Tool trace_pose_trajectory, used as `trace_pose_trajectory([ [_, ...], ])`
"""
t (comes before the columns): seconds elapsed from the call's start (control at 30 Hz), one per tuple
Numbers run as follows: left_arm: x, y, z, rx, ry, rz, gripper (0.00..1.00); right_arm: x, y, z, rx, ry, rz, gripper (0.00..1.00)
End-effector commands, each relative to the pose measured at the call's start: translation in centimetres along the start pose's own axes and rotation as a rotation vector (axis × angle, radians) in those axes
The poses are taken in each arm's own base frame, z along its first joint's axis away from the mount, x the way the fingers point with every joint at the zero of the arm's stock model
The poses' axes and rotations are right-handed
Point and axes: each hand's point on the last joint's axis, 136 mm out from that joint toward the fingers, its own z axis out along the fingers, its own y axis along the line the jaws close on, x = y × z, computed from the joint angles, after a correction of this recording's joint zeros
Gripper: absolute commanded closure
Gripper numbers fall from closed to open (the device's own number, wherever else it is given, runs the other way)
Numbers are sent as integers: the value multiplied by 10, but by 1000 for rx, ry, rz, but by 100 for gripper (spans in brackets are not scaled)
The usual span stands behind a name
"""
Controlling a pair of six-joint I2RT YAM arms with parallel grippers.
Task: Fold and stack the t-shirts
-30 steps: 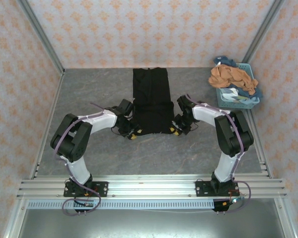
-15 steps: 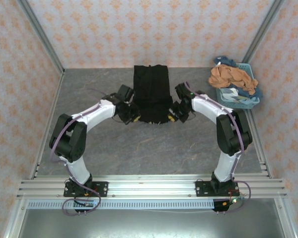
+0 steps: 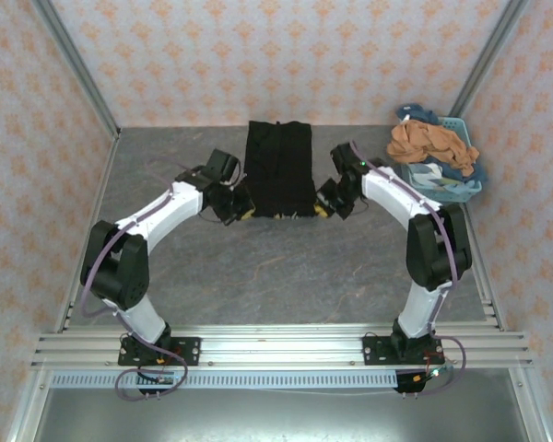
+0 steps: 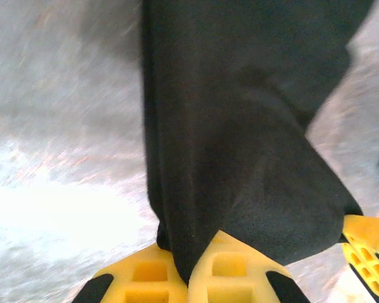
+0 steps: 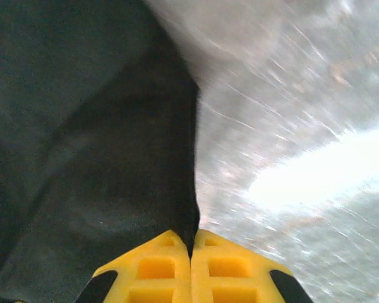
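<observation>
A black t-shirt (image 3: 279,170) lies folded into a long strip in the middle of the grey table, its near end lifted. My left gripper (image 3: 242,212) is shut on the strip's near left corner. In the left wrist view the black t-shirt (image 4: 240,126) runs up out of the pinched yellow fingers (image 4: 151,274). On the near right corner my right gripper (image 3: 321,209) is shut. The right wrist view has the black t-shirt (image 5: 88,139) clamped between the yellow pads (image 5: 158,268). More t-shirts, rust-orange (image 3: 429,141) and blue (image 3: 470,170), are heaped in the basket.
A pale blue lattice basket (image 3: 442,189) stands at the back right against the wall. Patterned walls close the table on three sides. Bare grey table (image 3: 276,276) lies between the shirt and the arm bases.
Both grippers have closed on the near corners of the black shirt and carried that end away from the bases, toward the back wall. The visible strip has grown shorter.
</observation>
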Motion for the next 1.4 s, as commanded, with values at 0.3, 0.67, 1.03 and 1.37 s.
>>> trace_pose_trajectory([
  [0.3,140,100,-4,-186,254,44,100,117,-110,-6,226,200,-108,100],
  [0.67,196,74,-66,-37,315,215,100,188,-126,-73,219,296,-254,100],
  [1.03,150,26,-122,118,64,138,100,167,-86,-131,196,147,-196,100],
  [1.37,95,-2,-109,96,46,16,100,110,-27,-130,105,85,-118,100],
])
